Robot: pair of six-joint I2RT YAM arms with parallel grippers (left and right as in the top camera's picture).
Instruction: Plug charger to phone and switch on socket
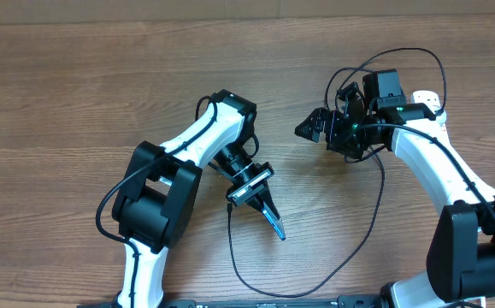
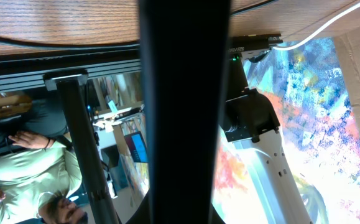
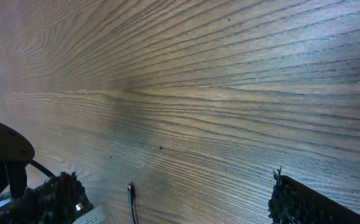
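Observation:
My left gripper [image 1: 264, 208] is shut on the phone [image 1: 275, 226], which stands edge-on above the table with a blue rim showing. In the left wrist view the phone [image 2: 183, 93] is a broad dark slab filling the centre. The charger's thin black cable [image 1: 362, 244] runs from under the right arm, loops along the table's near edge and rises to the left gripper's side. Its end there is hidden. My right gripper [image 1: 305, 128] hovers open and empty over bare wood, its fingers [image 3: 61, 193] wide apart. A thin dark cable tip [image 3: 130, 188] shows low between them. The socket [image 1: 428, 98] shows only a white corner behind the right arm.
The wooden table [image 1: 76, 85] stretches wide to the left and back. Black cables of the right arm [image 1: 401, 53] arch above its wrist. The left arm's base [image 1: 170, 304] stands at the near edge, with the charger loop lying beside it.

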